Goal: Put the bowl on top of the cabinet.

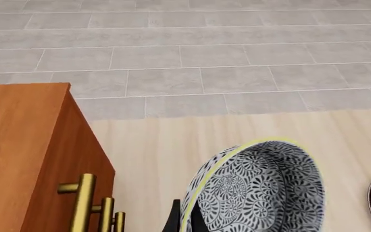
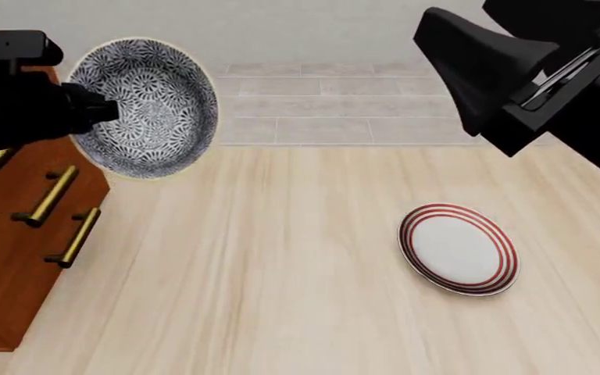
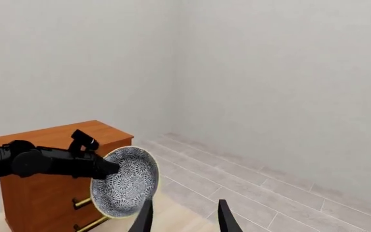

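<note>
In the left wrist view, the left gripper (image 1: 184, 220) shows only as dark fingertips at the frame's edge, pinching the thin yellowish rim of the round deep bowl with dense dark-blue-and-white floral pattern (image 1: 256, 191). The bowl is tipped on its side, its inside facing the camera. Beside it stands the large reddish-brown wooden drawer cabinet (image 1: 31, 154), with its brass bar handles (image 1: 85, 203) in sight; the bowl is off to the side of the cabinet's front corner, not on its top. Below lies the pale wood-grain surface (image 1: 172, 145), and beyond it a grey tiled floor (image 1: 185, 48).

In the front view, the black left arm (image 2: 19, 109) reaches in level in front of the cabinet's upper part, holding the bowl in the air just past the cabinet's right edge, its opening turned towards the camera. The right arm (image 2: 530, 70) hangs raised at the upper right, well apart from everything. A flat white plate with red rings (image 2: 458, 248) rests on the surface, well apart from the bowl.

In the right wrist view, the right gripper (image 3: 184, 217) has its 2 fingers spread, with nothing between them. Further off, the left arm holds the bowl beside the cabinet, before plain pale walls (image 3: 269, 72).
</note>
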You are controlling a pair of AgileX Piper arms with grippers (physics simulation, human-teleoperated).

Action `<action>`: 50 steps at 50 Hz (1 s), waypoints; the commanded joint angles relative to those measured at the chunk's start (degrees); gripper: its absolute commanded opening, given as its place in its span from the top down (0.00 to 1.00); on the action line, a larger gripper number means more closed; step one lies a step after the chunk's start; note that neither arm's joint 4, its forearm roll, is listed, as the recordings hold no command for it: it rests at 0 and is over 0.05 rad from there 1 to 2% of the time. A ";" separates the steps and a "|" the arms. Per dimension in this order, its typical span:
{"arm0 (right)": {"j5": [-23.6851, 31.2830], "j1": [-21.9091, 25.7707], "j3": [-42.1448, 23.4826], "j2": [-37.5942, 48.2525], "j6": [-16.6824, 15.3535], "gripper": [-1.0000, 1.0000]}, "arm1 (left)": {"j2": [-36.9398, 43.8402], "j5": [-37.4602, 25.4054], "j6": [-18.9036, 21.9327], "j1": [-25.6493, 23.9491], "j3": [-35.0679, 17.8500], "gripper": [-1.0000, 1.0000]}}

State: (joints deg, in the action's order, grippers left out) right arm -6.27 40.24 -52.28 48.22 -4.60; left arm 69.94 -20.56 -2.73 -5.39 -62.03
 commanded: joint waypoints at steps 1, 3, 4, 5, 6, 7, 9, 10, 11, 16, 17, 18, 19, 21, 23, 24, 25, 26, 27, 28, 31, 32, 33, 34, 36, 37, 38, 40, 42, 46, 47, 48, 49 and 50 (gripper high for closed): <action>0.07 -0.25 -0.08 -0.09 0.15 0.00 | -0.53 -3.23 0.15 -0.26 -5.11 1.00; 0.12 -0.23 -0.12 -0.16 0.12 0.00 | -0.50 -3.55 0.09 -0.13 -5.65 1.00; 0.13 -0.21 -0.13 -0.21 0.10 0.00 | -0.63 -3.81 0.04 0.21 -5.97 1.00; 0.13 -0.21 -0.13 -0.21 0.10 0.00 | -0.63 -3.82 0.04 0.21 -5.98 1.00; 0.13 -0.19 -0.14 -0.20 0.10 0.00 | -0.56 -4.01 -0.11 0.22 -6.32 1.00; 0.11 -0.18 -0.13 -0.18 0.09 0.00 | -0.71 -4.11 0.30 0.37 -6.53 1.00; 0.05 -0.11 -0.11 -0.09 0.09 0.00 | -0.63 -4.75 0.30 0.52 -7.48 1.00; -0.02 -0.15 -0.08 0.02 0.10 0.00 | -0.62 -5.03 0.85 0.56 -8.13 1.00; -0.03 -0.12 -0.09 0.07 0.17 0.00 | -0.61 -5.13 1.22 0.62 -8.41 1.00; -0.13 -0.03 -0.08 0.27 0.20 0.00 | -0.27 -6.24 1.84 1.25 -10.76 1.00; -0.16 0.00 -0.07 0.30 0.17 0.00 | -0.12 -6.52 1.60 1.32 -11.23 1.00; -0.22 0.04 -0.02 0.34 0.14 0.00 | -0.17 -6.70 2.26 1.66 -11.82 1.00; -0.24 0.07 -0.01 0.40 0.14 0.00 | -0.11 -6.88 2.09 1.79 -12.21 1.00; -0.30 0.06 -0.01 0.48 0.17 0.00 | 0.08 -7.41 2.31 2.02 -13.35 1.00; -0.33 0.05 -0.01 0.54 0.21 0.00 | 0.18 -7.76 2.18 2.37 -13.95 1.00; -0.35 0.01 -0.01 0.58 0.25 0.00 | 0.09 -7.75 2.39 2.61 -13.96 1.00; -0.37 -0.05 0.01 0.62 0.25 0.00 | -0.08 -7.87 2.33 3.12 -14.03 1.00; -0.36 -0.03 0.04 0.58 0.25 0.00 | -0.10 -7.95 2.19 3.27 -14.08 1.00; -0.36 -0.03 0.06 0.56 0.23 0.00 | -0.27 -8.00 2.28 3.63 -14.05 1.00; -0.36 -0.03 0.06 0.56 0.23 0.00 | -0.27 -8.00 2.28 3.63 -14.04 1.00; -0.38 -0.04 0.12 0.59 0.31 0.00 | -1.08 -8.26 2.27 5.23 -14.12 1.00; -0.38 -0.01 0.13 0.64 0.34 0.00 | -1.19 -8.41 2.16 5.66 -14.22 1.00; -0.42 0.05 0.18 0.67 0.29 0.00 | -1.62 -8.30 2.70 6.38 -14.01 1.00; -0.45 0.08 0.21 0.67 0.27 0.00 | -1.78 -8.37 2.61 6.80 -14.00 1.00; -0.42 0.20 0.19 0.70 0.33 0.00 | -2.02 -8.47 2.66 7.42 -14.02 1.00; -0.46 0.17 0.22 0.70 0.30 0.00 | -2.03 -8.47 2.66 7.42 -14.02 1.00; -0.46 0.17 0.22 0.70 0.30 0.00 | -2.16 -8.55 2.66 7.65 -14.12 1.00; -0.49 0.17 0.25 0.75 0.32 0.00 | -2.89 -8.75 2.68 8.69 -14.19 1.00; -0.51 0.19 0.26 0.80 0.36 0.00 | -3.86 -8.58 3.62 9.91 -13.78 1.00; -0.59 0.30 0.39 0.86 0.28 0.00 | -4.38 -8.14 4.40 11.45 -12.82 1.00; -0.60 0.34 0.40 0.88 0.21 0.00 | -4.99 -7.91 5.24 12.26 -12.41 1.00; -0.60 0.38 0.40 0.87 0.20 0.00 | -5.44 -7.78 5.63 12.84 -12.17 1.00; -0.59 0.39 0.38 0.91 0.24 0.00 | -5.45 -7.86 5.37 13.05 -12.24 1.00; -0.66 0.37 0.43 0.95 0.18 0.00 | -5.24 -8.09 4.95 13.06 -12.52 1.00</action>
State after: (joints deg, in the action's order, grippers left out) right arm -6.78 40.47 -52.00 48.98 -4.34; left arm 66.69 -28.73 0.77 4.01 -74.79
